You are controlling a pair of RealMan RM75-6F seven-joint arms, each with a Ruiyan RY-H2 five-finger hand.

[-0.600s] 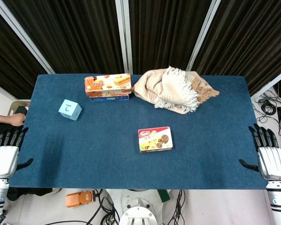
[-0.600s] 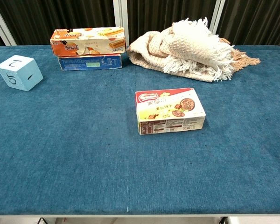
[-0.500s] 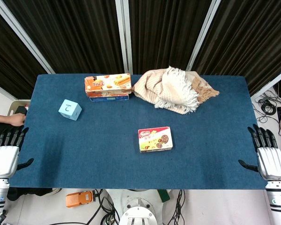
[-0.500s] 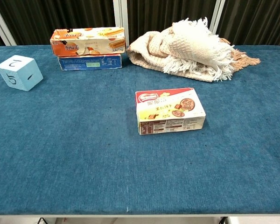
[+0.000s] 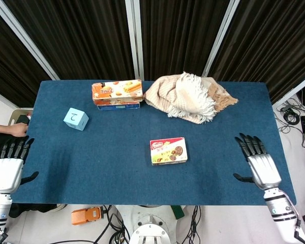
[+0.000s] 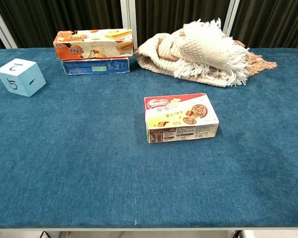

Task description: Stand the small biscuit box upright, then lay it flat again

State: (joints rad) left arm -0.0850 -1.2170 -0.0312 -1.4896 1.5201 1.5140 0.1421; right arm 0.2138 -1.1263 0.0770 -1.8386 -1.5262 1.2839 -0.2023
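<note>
The small biscuit box (image 5: 169, 151) lies flat near the middle of the blue table (image 5: 117, 168), red and yellow face up; the chest view shows the same box (image 6: 181, 118) lying flat, untouched. My right hand (image 5: 257, 162) hovers over the table's right part, fingers spread, holding nothing, well to the right of the box. At the table's left front corner my left hand (image 5: 9, 166) stays off the edge, fingers spread and empty. Neither hand appears in the chest view.
Two long biscuit boxes (image 5: 117, 94) are stacked at the back, beside a crumpled beige cloth (image 5: 189, 96). A light blue cube (image 5: 75, 118) sits at the left. A person's hand (image 5: 14, 129) shows at the left edge.
My right hand has moved left from beyond the table's right edge to over the table. The left hand shifted slightly. The small box has not moved.
</note>
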